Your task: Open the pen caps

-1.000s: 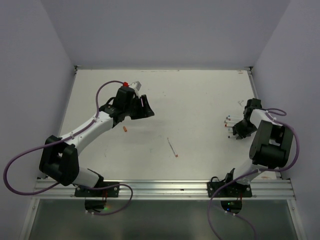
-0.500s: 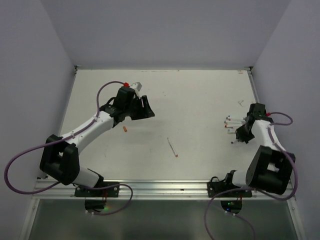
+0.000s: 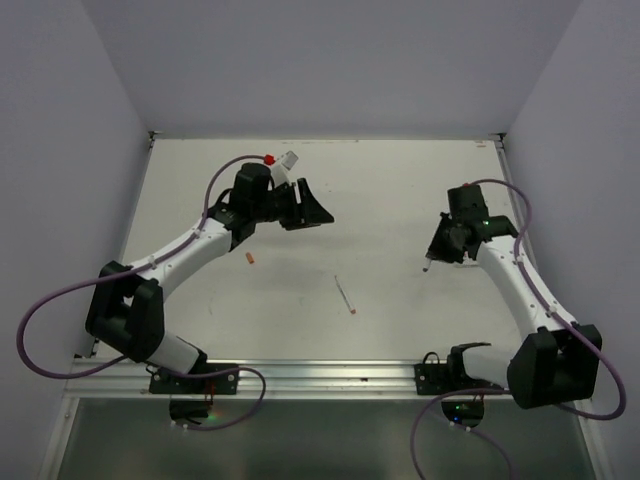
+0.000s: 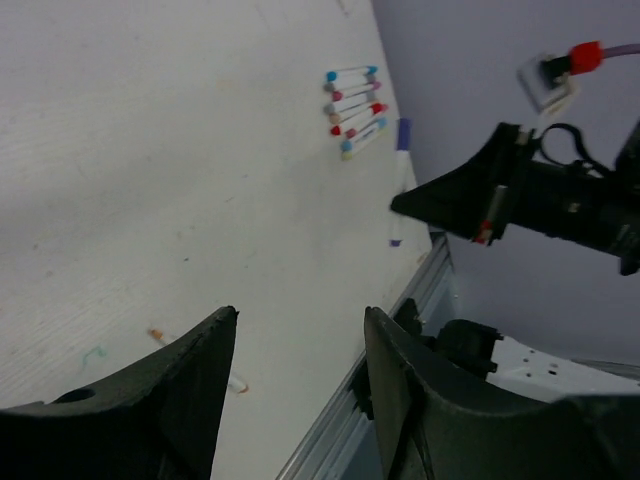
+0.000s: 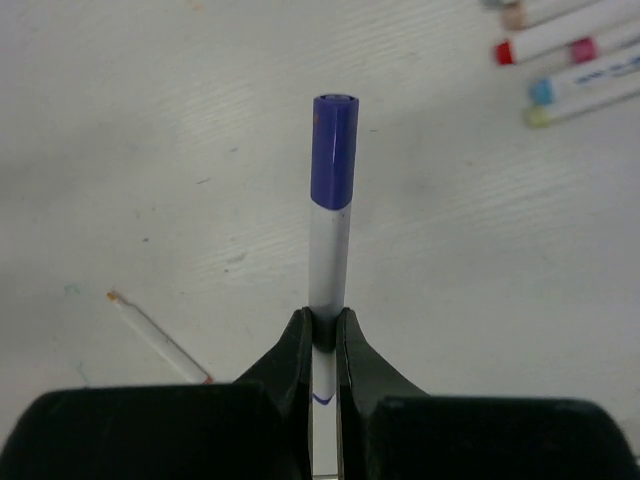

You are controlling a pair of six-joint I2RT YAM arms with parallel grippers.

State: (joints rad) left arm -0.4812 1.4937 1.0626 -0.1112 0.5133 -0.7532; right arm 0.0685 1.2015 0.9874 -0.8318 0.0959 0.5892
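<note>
Two fingers of left gripper (image 3: 312, 208) spread wide, nothing between them, raised above white table (image 3: 400, 180). Near that arm's forearm, loose orange cap (image 3: 250, 259) lying on table. Toward centre, thin uncapped pen (image 3: 345, 295) lying flat, well apart from both grippers. Further right, right gripper (image 5: 322, 325) clenched on white pen (image 5: 328, 250), purple cap (image 5: 333, 150) seated on far end, not yet pulled off. Beyond it, bundle of capped pens (image 4: 353, 98) side by side on table, coloured caps (image 4: 378, 108) in place. Bundle cut off by frame edge in right wrist view. Print on one barrel there too blurred to read.
</note>
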